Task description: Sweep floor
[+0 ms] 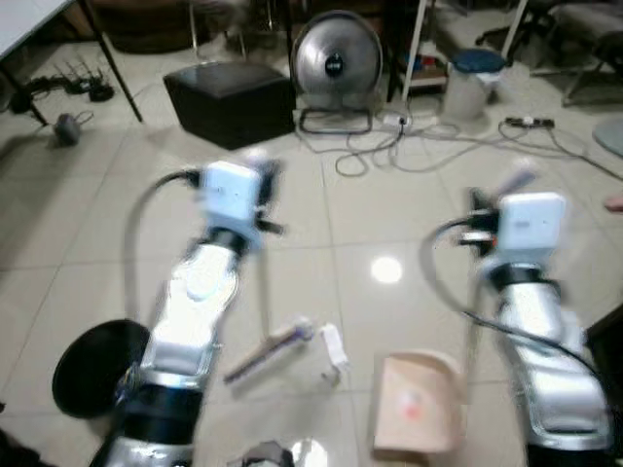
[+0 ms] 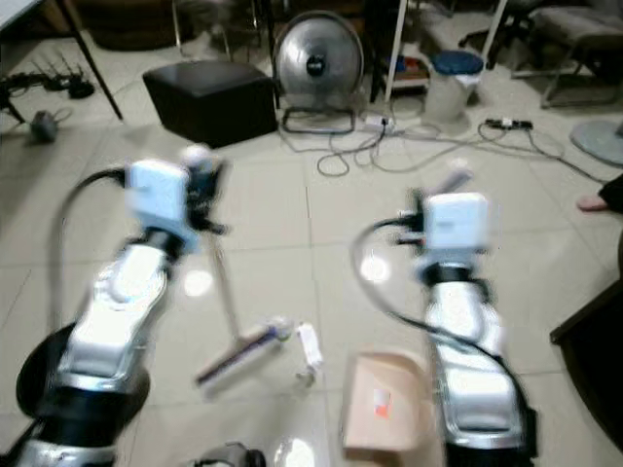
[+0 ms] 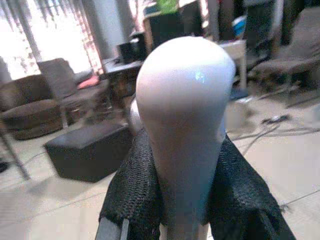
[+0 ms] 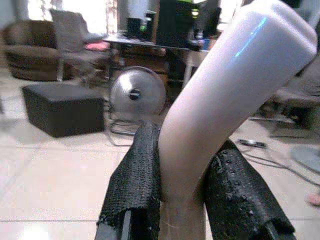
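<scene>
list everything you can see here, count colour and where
broom: 1, pale stick with dark head, head on the floor between the arms
dustpan: 1, beige, on the floor by the right arm
fan: 1, silver, standing on the floor ahead
box: 1, black, left of the fan
cables: several, grey, on the tiles before the fan
bin: 1, white with blue lid, right of the fan
round object: 1, black, on the floor by the left arm
left end effector: 1, black, shut on the broom handle
right end effector: 1, black, shut on the dustpan handle
</scene>
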